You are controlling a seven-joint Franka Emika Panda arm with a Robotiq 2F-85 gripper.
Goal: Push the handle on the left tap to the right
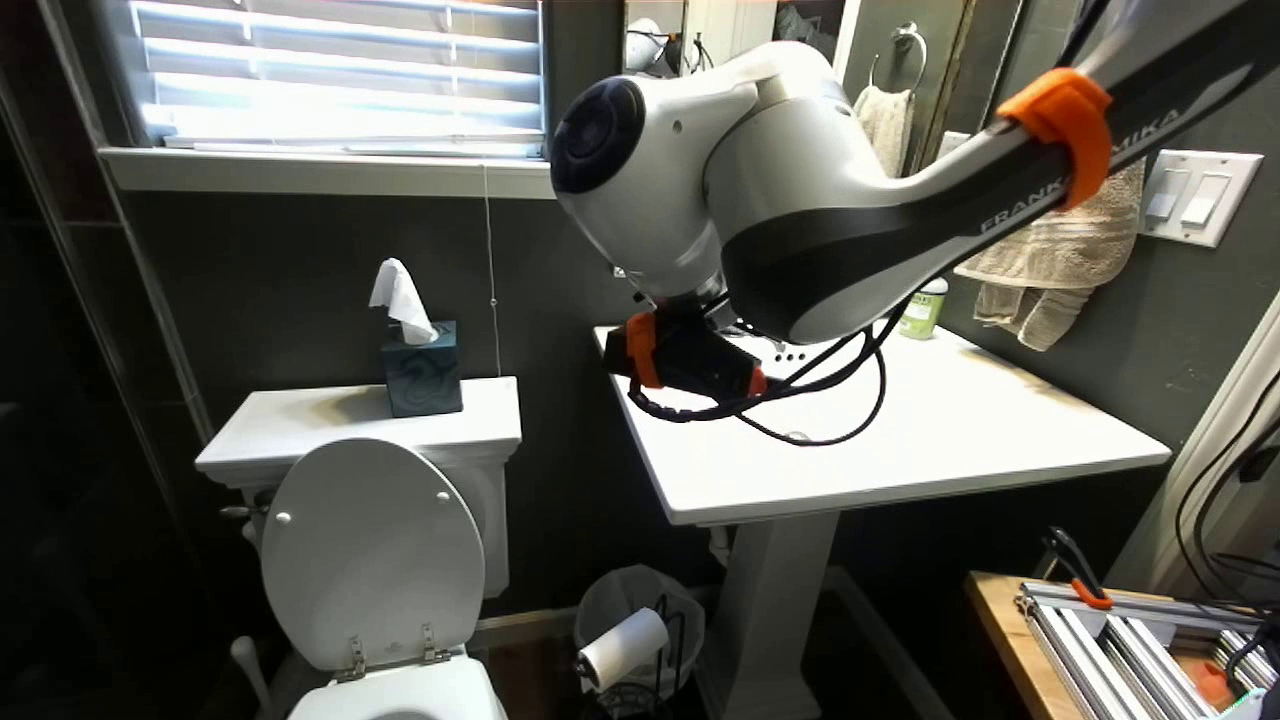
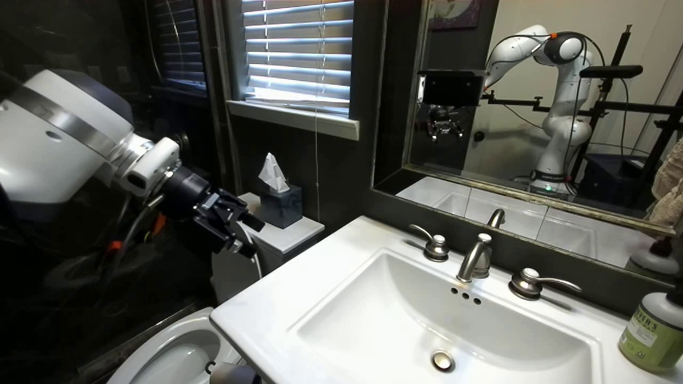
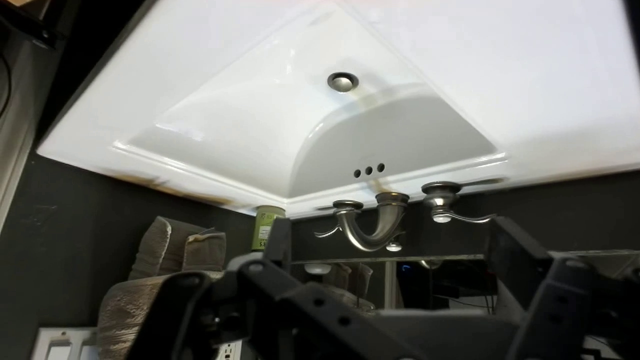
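Note:
The left tap (image 2: 436,248) is a short metal body at the back of the sink, left of the curved spout (image 2: 474,258) in an exterior view. Its handle (image 2: 422,231) is a thin lever pointing left, away from the spout. In the upside-down wrist view the left tap (image 3: 441,200) is right of the spout (image 3: 377,225), its handle (image 3: 470,218) pointing right towards a fingertip. My gripper (image 2: 251,236) is open and empty, apart from the tap, in the air left of the sink. Its fingers (image 3: 390,232) are wide apart in the wrist view.
The white sink (image 2: 299,298) has a right tap (image 2: 527,284) and a soap bottle (image 2: 652,333) on its right. A mirror (image 2: 496,160) hangs behind the taps. A tissue box (image 2: 282,205) stands on the toilet tank (image 1: 300,415). The arm (image 1: 800,210) hides most of the taps in an exterior view.

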